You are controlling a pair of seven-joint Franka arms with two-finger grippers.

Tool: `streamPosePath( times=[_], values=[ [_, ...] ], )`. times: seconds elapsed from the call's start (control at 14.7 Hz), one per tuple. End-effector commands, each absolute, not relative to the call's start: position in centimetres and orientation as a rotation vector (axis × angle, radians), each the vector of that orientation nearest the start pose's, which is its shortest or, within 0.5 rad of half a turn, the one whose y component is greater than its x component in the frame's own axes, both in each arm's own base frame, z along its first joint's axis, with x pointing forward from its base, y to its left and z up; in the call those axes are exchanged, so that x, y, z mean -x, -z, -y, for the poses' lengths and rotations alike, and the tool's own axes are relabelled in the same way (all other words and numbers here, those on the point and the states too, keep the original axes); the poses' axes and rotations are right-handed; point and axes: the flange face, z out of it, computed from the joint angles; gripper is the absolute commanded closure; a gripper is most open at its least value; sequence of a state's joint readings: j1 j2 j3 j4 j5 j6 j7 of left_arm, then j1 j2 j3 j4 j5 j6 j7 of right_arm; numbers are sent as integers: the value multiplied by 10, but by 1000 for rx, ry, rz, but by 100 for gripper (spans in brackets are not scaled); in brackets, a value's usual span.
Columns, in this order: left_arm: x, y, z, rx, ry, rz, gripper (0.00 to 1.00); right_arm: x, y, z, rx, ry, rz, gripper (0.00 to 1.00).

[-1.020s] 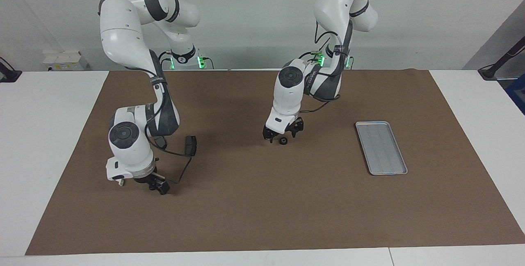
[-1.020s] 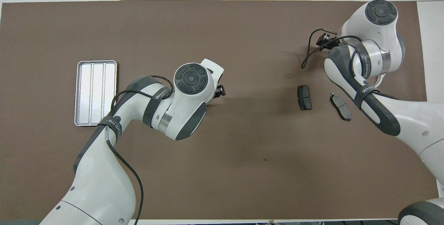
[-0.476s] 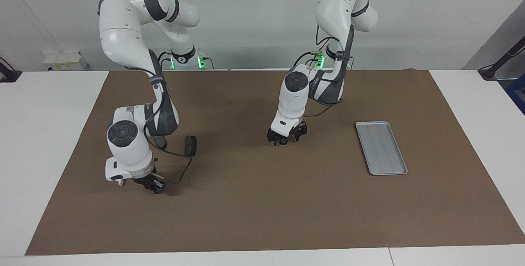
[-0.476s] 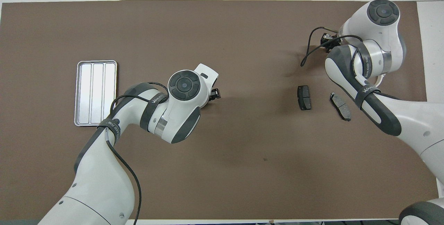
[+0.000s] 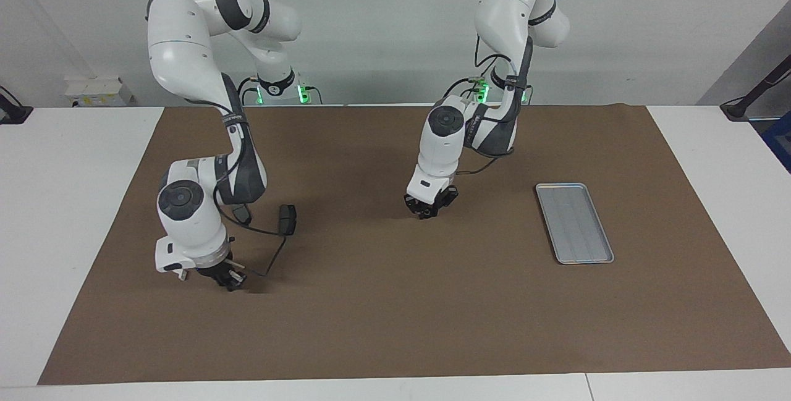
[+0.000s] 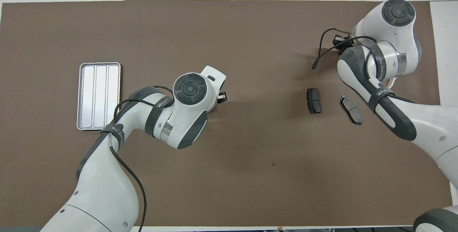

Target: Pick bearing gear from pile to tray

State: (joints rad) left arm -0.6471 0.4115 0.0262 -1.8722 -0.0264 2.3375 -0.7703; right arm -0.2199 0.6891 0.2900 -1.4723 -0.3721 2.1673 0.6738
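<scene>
Black on brown, sits the bearing gear (image 5: pixel 425 214) mid-table, apparently clamped between the closed fingers of the lowered left tool (image 5: pixel 426 211), with the silver tray (image 5: pixel 575 223) well apart toward that arm's end, lengthwise away from the robots, and the right tool (image 5: pixel 232 278) just closed, most likely on something, near the brake pads (image 6: pixel 313 100).

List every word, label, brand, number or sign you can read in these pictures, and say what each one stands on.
"WANJEED...": white lettering on the dark strap around the left arm, overhead view; its ending is too small to read.
"WANJEED...": the same lettering on the strap of the right arm; its ending is likewise unreadable.
Tray, brake pads and mat: no writing visible.
Facing view: strap lettering too small to read.
</scene>
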Motion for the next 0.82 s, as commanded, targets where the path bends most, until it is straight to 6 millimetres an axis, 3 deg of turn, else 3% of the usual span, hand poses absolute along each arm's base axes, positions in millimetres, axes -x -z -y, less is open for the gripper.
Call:
streamPosePath(
  times=[0.0,0.07,0.14,0.27,0.41,0.54,0.61,0.75],
  values=[
    [-523,-320,366,3180,48,305,100,-713,-299,6,3208,36,-689,100],
    [-539,-343,358,3154,4,315,100,-713,-318,3,3225,12,-679,100],
    [-561,-377,335,3133,-53,303,100,-711,-335,-4,3242,-23,-644,100],
    [-590,-452,269,3134,-119,156,100,-702,-372,-17,3257,-42,-558,100],
    [-603,-489,187,3150,-134,46,100,-686,-410,-43,3239,-107,-533,100],
    [-608,-498,106,3151,-227,-116,100,-668,-450,-90,3138,-155,-636,100],
    [-609,-498,65,3158,-259,-193,100,-659,-463,-125,3108,-149,-736,100],
    [-601,-486,21,3166,-276,-282,100,-642,-467,-206,3035,-105,-982,100]
  ],
)
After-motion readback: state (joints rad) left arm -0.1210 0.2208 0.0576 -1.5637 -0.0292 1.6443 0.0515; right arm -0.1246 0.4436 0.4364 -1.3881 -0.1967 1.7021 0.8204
